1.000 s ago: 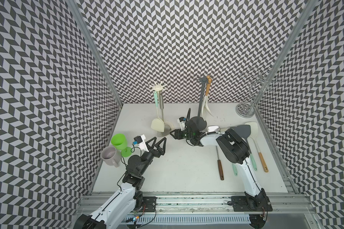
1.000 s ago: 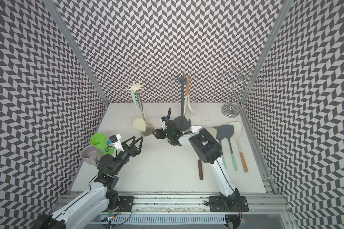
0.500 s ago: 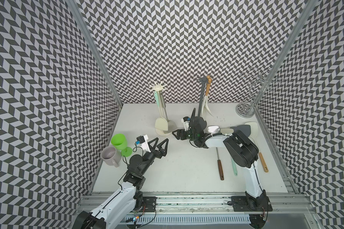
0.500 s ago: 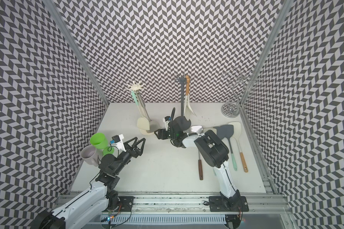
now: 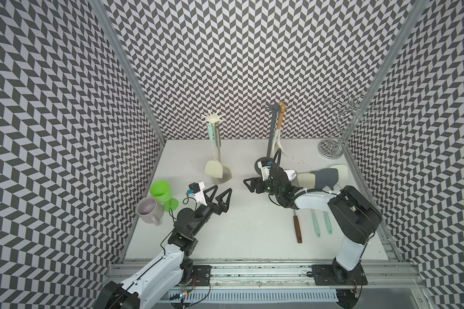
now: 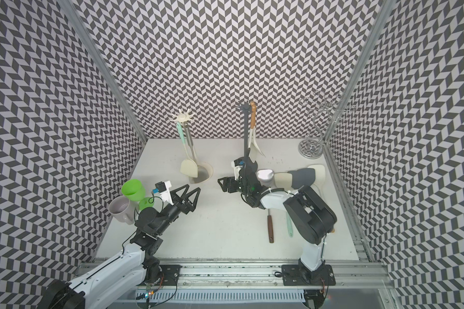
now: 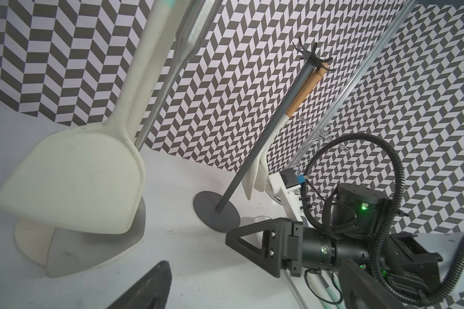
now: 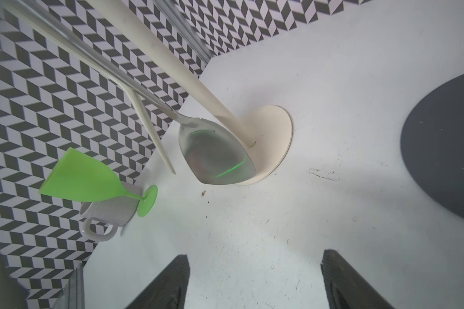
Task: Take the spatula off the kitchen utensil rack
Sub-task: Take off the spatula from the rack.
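Cream spatula (image 5: 213, 169) is hanging on the cream rack (image 5: 213, 118), its blade low over the rack's base, beside a metal spatula (image 8: 214, 152). I am holding my right jaws open and empty near that base. My left jaws are spreading wide, also empty, just in front of it. Nothing is being gripped. Grasping the spatula and lifting it off its hook are remaining.

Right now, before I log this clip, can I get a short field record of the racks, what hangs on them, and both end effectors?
cream rack: cream spatula and metal spatula hanging
grey rack: one wood-handled utensil hanging
left end effector: open, empty, apart from the cream rack
right end effector: open, empty, facing the cream rack's base
task status: no spatula taken off yet
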